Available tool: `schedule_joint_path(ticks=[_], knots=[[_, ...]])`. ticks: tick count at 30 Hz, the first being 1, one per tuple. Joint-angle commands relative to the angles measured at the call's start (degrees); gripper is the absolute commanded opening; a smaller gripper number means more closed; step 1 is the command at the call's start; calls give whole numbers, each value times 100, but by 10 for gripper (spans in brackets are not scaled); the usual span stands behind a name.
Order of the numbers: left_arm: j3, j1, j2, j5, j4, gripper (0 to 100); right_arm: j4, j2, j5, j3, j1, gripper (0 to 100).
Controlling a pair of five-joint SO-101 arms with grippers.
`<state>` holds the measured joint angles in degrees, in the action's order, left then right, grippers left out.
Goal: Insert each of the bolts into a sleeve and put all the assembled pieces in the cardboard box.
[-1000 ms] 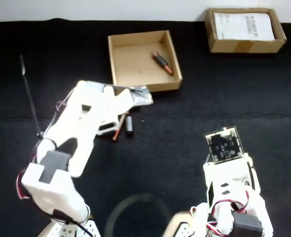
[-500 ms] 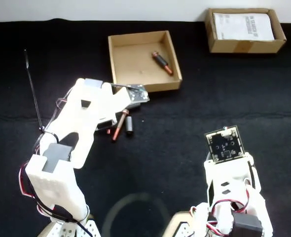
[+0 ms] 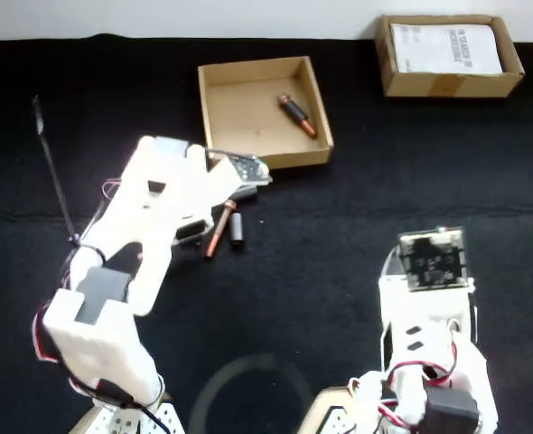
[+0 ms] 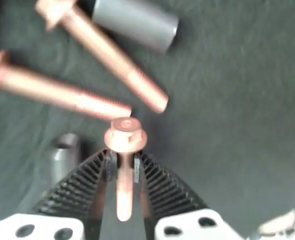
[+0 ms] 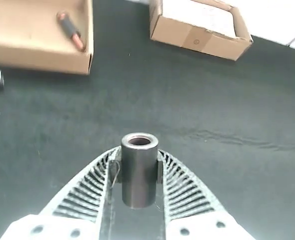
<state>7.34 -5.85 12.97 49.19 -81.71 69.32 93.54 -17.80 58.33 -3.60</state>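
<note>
**Bolt in the left claw, sleeve in the right**

On the left of the black cloth-covered bench [image 3: 339,208] we see the white left arm [image 3: 149,212] stretched toward the middle. Its left claw [image 4: 122,156] pinches a copper-coloured hex-head metal bolt [image 4: 124,137] by the shank. The head pokes out just past the ribbed black fingertips [image 4: 95,172].

Beside the arm's tip, a loose copper bolt [image 3: 217,231] and a short dark grey sleeve [image 3: 237,228] lie side by side on the cloth. They sit just in front of the open brown cardboard box [image 3: 265,63]. Our left wrist view adds a second loose bolt [image 4: 52,90], its tip close to the first one's shank. It also shows another grey sleeve [image 4: 65,155], partly hidden behind a claw finger.

Inside the box lies one assembled piece [image 3: 298,115], a copper bolt pushed through a black sleeve. It lies slanted near the box's right wall.

Further right, at the near edge, stands the white right arm [image 3: 429,344]. Its right claw [image 5: 139,155] is clamped on a dark grey cylindrical metal sleeve [image 5: 139,172], whose open bore shows at the end beyond the fingertips. That sleeve is well apart from the box and from the left claw.

At the far right back corner sits a second shallow cardboard box [image 3: 429,86] holding a white printed sheet [image 3: 447,47].
</note>
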Motion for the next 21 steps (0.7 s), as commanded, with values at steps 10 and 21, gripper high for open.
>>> schedule_joint_path(ticks=[10,21], knots=[[-488,-558,-2844,-2101,-782,8,-1859,13,132,1763,1675,8],[2193,-1033,-5903,-3481,1521,8,-2035,13,1433,2343,2747,9]])
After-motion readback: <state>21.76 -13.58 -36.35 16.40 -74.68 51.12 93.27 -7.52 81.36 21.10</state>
